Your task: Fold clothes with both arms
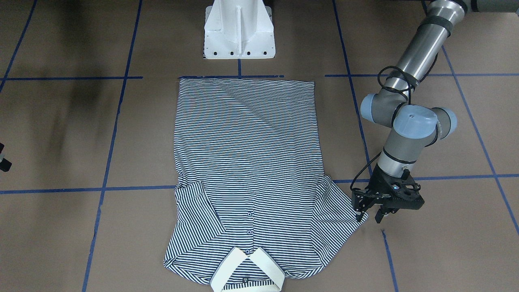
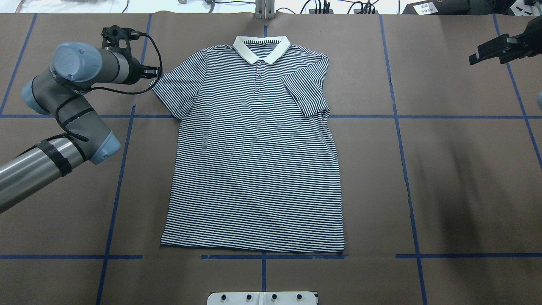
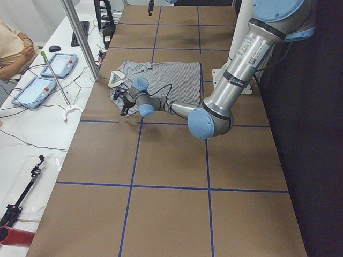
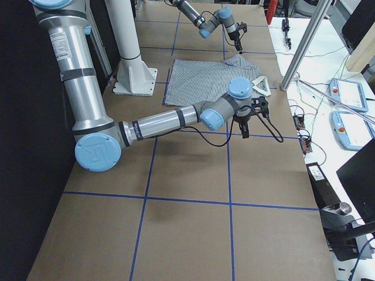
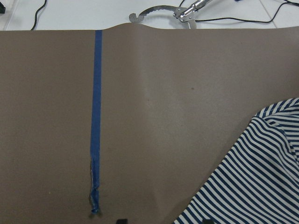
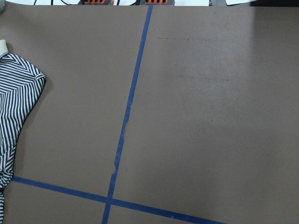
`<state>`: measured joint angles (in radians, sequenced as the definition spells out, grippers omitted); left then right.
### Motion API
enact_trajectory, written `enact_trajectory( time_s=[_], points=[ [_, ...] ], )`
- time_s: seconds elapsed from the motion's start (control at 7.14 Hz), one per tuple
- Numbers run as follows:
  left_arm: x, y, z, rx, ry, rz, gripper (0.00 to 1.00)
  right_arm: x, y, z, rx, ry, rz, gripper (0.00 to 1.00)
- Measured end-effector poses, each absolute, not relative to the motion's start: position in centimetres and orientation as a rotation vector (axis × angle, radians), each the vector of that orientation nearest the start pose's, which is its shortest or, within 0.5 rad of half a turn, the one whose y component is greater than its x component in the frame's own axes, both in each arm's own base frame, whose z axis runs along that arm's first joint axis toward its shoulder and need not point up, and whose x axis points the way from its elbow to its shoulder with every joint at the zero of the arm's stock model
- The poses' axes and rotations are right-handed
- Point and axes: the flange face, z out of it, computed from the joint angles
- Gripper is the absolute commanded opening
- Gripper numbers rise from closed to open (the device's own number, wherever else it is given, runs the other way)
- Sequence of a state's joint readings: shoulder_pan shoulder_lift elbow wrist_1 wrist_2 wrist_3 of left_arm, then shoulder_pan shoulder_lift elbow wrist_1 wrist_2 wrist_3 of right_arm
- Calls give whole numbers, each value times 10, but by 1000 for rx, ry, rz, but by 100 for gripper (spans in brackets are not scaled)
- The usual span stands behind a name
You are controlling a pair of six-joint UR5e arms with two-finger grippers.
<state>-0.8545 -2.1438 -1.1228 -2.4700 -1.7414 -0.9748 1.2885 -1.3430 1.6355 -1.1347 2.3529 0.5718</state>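
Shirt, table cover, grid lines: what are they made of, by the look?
Shirt: soft knit cloth, matte; it lies limp with shallow ripples. Collar: plain cream, thicker-looking knit, holds its points. Table cover: probably brown paper, matte; its far edge bulges in the left wrist view. Lines: blue adhesive tape, with a frayed end.

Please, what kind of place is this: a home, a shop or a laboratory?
Most likely a robotics laboratory: the left arm reaches over a table gridded with blue tape, and a white bench alongside carries control tablets.
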Motion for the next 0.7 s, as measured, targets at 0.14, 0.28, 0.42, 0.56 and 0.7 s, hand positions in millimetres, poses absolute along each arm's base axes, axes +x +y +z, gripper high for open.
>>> enact_trajectory(
  time_s=[0.14,0.28,0.42,0.56,0.7],
  points=[
    [414,-644,440,559,864,-144,59,-104,-587,450,319,-960,-20,100],
    [419,-642,443,557,857,-142,58,-104,-588,451,321,-956,-18,100],
    [423,-640,445,554,855,-139,57,-104,-588,451,322,-952,-16,100],
    [425,-638,446,553,854,-136,44,-104,-588,451,324,-950,-15,100],
    [427,-637,446,551,854,-134,20,-104,-588,451,325,-950,-15,100]
  ],
)
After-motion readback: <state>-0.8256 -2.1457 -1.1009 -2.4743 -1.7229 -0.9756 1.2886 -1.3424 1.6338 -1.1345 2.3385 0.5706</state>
